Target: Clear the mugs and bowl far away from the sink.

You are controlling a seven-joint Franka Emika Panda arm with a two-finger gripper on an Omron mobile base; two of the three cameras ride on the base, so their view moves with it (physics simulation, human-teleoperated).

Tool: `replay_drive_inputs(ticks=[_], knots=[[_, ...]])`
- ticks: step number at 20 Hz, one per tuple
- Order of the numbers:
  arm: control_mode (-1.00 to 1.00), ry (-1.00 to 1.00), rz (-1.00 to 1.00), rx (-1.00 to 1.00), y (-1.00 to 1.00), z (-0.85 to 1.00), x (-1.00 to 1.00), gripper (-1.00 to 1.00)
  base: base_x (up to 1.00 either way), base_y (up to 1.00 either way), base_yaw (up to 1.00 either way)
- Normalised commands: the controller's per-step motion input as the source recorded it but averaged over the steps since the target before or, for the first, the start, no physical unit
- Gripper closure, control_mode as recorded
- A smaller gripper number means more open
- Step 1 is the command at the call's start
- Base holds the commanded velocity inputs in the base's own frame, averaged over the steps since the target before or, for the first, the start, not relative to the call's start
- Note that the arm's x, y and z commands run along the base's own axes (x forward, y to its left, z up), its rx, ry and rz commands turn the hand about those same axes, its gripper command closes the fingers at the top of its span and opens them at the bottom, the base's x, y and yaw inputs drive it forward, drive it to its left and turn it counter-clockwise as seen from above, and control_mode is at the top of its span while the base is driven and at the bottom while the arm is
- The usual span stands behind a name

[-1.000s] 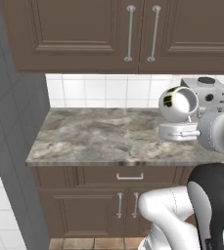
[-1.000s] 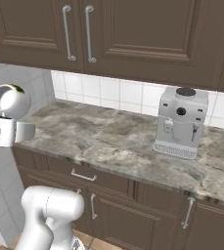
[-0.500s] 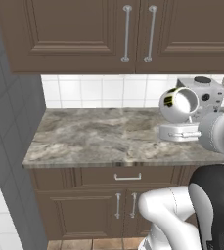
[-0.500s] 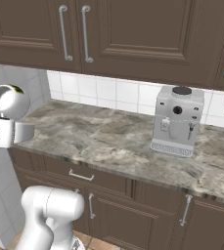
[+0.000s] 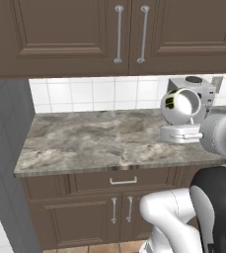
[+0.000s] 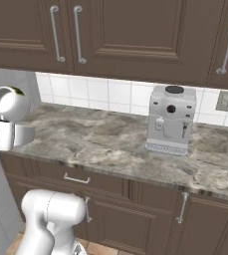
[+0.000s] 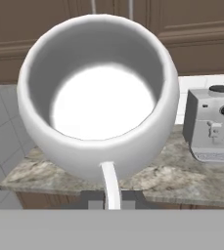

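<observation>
White mug (image 7: 96, 95) is up in the air, carried by my hand (image 7: 108, 199), fingers pinched tight on its handle at the bottom of the hand view, w/ the open mouth facing the camera. From the left base view the same mug (image 5: 179, 106) hangs above the right part of the desk (image 5: 94, 141), tipped on its side, dark-and-yellow mark showing at the rim; from the right base view it sits at far left (image 6: 8, 103), over the desk's left end.

Desk here is a bare marble stretch w/ only a coffee machine (image 6: 170, 119) standing on it near the tiled wall, cabinets above and below. No basin or tap anywhere in these views, so I judge we're already well away from the sink (can't say how far).

Progress, as I read it: 1st mug is gripped and brought over, not yet set down. Left to do: lower it onto the open marble left of the coffee machine, let go, then go back for the yellow mug and the red bowl. So roughly a third in at best, prob less.

Watch-out: mug is held by the handle only and lying sideways, so it needs righting before release or it may roll.
</observation>
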Motion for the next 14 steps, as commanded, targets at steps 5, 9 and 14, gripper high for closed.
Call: replay_drive_inputs(ticks=[5, 9, 14], knots=[[1.00, 0.00, 0.00, 0.00, 0.00, 0.00, 0.00, 1.00, 0.00, 0.25, 0.00], [-1.00, 0.00, 0.04, 0.00, 0.09, -0.21, 0.00, 1.00, 0.00, 0.11, 0.03], [-1.00, 0.01, 0.09, 0.00, 0.08, -0.42, 0.00, 1.00, 0.00, 0.00, 0.00]])
